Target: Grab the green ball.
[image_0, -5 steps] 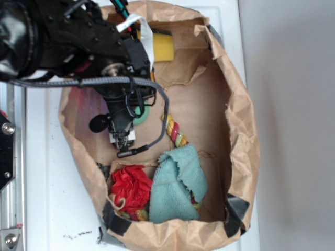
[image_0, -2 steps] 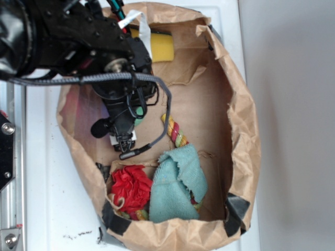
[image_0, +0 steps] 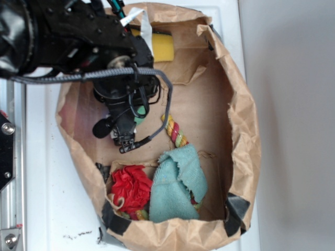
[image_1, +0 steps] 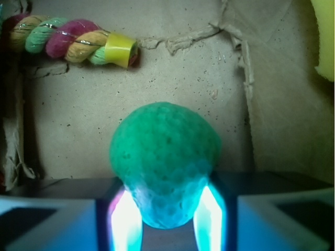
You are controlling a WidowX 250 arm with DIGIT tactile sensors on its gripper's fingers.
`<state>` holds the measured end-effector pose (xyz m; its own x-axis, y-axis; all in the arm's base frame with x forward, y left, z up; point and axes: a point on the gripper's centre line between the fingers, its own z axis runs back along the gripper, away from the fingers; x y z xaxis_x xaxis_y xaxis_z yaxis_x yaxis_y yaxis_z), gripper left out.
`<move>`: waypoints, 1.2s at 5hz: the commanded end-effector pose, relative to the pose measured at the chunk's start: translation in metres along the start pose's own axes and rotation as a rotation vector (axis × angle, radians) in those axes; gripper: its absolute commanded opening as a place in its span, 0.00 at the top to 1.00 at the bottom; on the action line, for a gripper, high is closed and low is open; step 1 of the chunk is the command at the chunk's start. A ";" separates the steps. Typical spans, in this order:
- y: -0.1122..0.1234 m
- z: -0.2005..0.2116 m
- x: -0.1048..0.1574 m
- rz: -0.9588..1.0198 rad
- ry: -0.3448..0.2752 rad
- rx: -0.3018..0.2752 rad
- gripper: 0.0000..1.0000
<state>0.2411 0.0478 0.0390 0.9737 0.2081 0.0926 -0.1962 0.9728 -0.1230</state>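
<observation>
Shifted slightly over the bag floor since a second ago: gripper, now covering nearly all of the green ball. Wrist view is showing both fingers pressing the ball's lower flanks, the claw clenching it. Ball is sitting near the middle of the brown paper bag. Twisted rope toy is lying just beyond; yellow sponge, red fabric ball and teal cloth are lying apart.

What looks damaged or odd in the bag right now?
The brown paper bag's floor lining is torn, ragged edges near the twisted multicoloured rope. The mint-green textured ball bulges, pinched between the gripper fingers.
</observation>
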 end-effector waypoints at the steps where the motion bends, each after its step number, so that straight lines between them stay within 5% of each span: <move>1: -0.002 0.018 0.014 -0.023 -0.073 0.003 0.00; 6: -0.011 0.026 0.025 -0.003 -0.125 -0.066 0.00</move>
<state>0.2558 0.0410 0.0484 0.9632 0.2307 0.1379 -0.2023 0.9602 -0.1927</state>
